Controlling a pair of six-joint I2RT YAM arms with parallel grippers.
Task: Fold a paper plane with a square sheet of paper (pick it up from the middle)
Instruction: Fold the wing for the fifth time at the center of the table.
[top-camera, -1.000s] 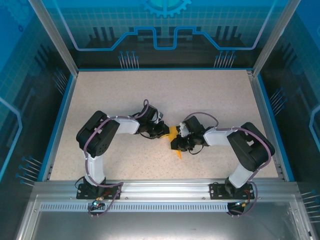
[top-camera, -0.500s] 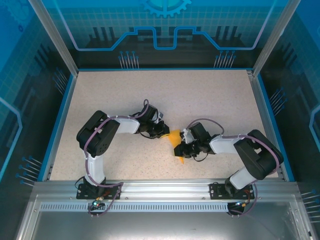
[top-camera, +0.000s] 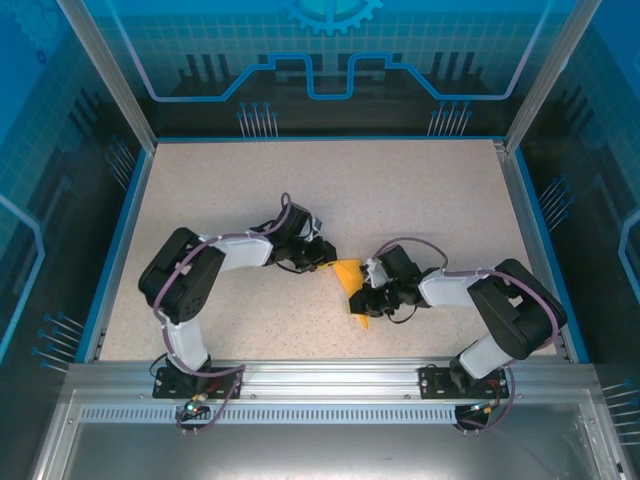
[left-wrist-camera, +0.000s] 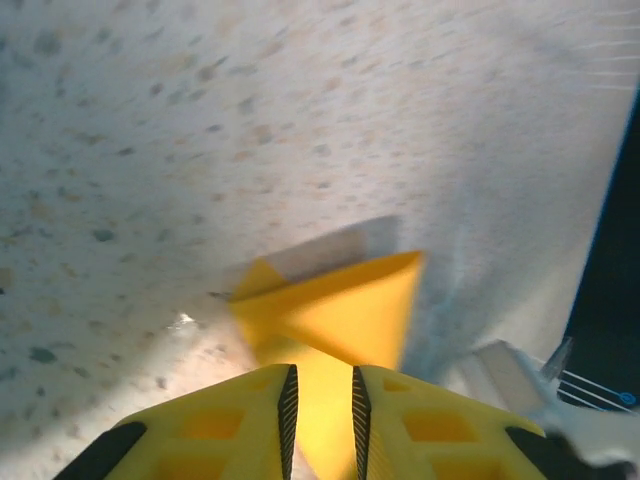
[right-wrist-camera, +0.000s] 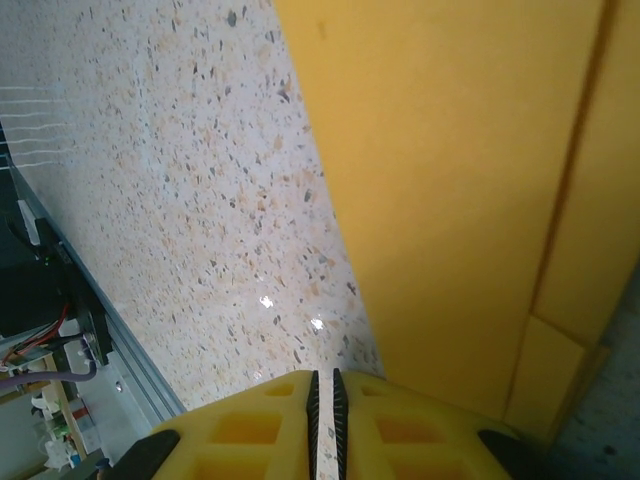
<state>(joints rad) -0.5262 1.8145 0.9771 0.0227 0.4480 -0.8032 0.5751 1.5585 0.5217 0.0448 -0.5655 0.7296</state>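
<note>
Beige speckled tabletop (top-camera: 420, 190) lies under both arms, framed by a blue rim (top-camera: 325, 139). On the left, we see the left arm (top-camera: 190, 285) bent at its elbow and reaching toward the middle. Its left gripper (top-camera: 324, 262) is low over the surface at the upper left corner of the paper plane (top-camera: 349, 276). From the left wrist camera, its 2 yellow fingers (left-wrist-camera: 240, 410) stand a narrow gap apart, and an edge of the orange-yellow paper runs into that gap; we cannot tell whether the pads press on it. Ahead of them the paper rises in a pointed, folded flap (blurred, with a grey shadow behind it on the table).

At the centre, the plane lies between the 2 grippers, in the front half of the table. It is broad at its far end and tapers to a point toward the arm bases.

On the right, the right gripper (top-camera: 364, 297) sits at the plane's right edge, with the right arm (top-camera: 500, 300) folded behind it. In the right wrist view its fingers (right-wrist-camera: 410, 425) are drawn almost together, with a thin slit between them and nothing visible in it. The paper's straight edge passes under 1 finger, and we see a crease and a layered corner along the sheet's right side.
</note>
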